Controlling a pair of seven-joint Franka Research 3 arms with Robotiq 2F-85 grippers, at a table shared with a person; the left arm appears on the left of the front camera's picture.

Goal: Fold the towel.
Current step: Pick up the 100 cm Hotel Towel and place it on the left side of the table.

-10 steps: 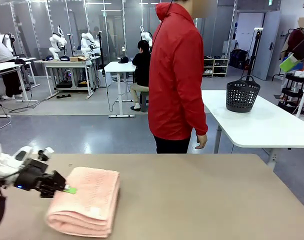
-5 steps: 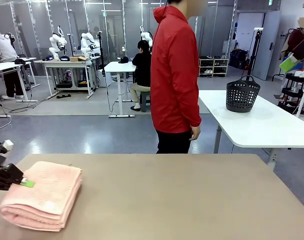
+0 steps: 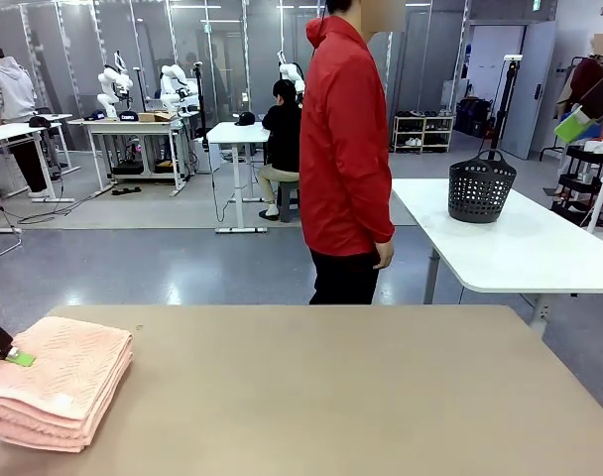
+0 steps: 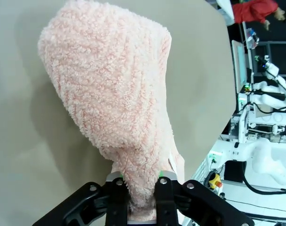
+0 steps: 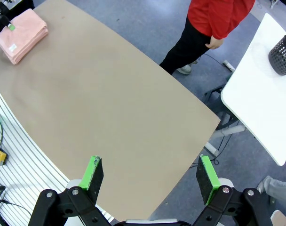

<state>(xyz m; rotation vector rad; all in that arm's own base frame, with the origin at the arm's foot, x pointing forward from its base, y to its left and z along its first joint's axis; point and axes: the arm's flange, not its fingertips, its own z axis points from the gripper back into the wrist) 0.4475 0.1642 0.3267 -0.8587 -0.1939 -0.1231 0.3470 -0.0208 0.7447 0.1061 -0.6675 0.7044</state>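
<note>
The salmon-pink towel (image 3: 59,382) lies folded in a thick stack at the table's far left edge; it also shows small in the right wrist view (image 5: 20,35). My left gripper (image 3: 9,352) sits at the stack's left side, one green pad on top. In the left wrist view the towel (image 4: 110,94) stretches away from the left gripper (image 4: 140,188), whose two fingers press a fold of it from both sides. My right gripper (image 5: 150,172) hangs high above the table's near edge, open, with nothing between its green pads.
The tan table (image 3: 331,397) is bare from the towel to its right end. A person in a red jacket (image 3: 346,149) stands behind the far edge. A white table (image 3: 520,248) with a black perforated basket (image 3: 480,186) stands at the back right.
My left gripper has pulled the folded towel leftward across the table to its left edge. The person has shifted slightly at the far side.
</note>
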